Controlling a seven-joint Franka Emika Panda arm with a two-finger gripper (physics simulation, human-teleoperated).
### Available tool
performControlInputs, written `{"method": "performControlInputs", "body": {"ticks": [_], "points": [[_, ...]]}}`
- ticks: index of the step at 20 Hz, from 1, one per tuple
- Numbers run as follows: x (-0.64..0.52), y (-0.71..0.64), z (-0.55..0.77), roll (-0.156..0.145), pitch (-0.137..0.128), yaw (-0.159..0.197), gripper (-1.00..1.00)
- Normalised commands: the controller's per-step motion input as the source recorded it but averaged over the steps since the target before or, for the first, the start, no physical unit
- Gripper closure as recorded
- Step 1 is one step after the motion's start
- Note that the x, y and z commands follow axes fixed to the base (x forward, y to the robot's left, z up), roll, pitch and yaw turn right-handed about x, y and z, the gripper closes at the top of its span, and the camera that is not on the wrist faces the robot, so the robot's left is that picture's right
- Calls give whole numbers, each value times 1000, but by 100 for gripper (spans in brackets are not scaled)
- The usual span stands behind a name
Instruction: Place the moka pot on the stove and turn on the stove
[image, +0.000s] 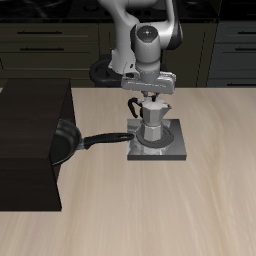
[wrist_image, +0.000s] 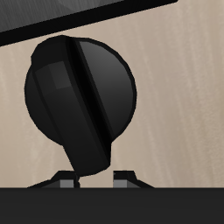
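Pot (image: 152, 122) upright on stove (image: 176, 149), in front of claw (image: 150, 97). Claw sits at stove knob; gripping or released, cannot tell. Pot not between fingers, so lifting won't drag it off burner. Frying pan (image: 66, 141) beside stove, off to claw's side; careless sweep could knock it.

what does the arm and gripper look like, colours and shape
The arm is glossy white, built of rounded segments with dark joints. Its wrist ends in a grey, round-topped housing above a pale, wide, boxy gripper with dark undersides and short dark fingers. No cables or markings can be made out.
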Motion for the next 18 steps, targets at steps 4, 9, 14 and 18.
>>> {"method": "performControlInputs", "body": {"ticks": [4, 9, 14, 18], "points": [[99, -37, 56, 12, -2, 10, 100], [85, -23, 109, 5, -18, 33, 100], [29, -29, 131, -4, -43, 18, 100], [121, -149, 190, 1, -11, 27, 100]]}}
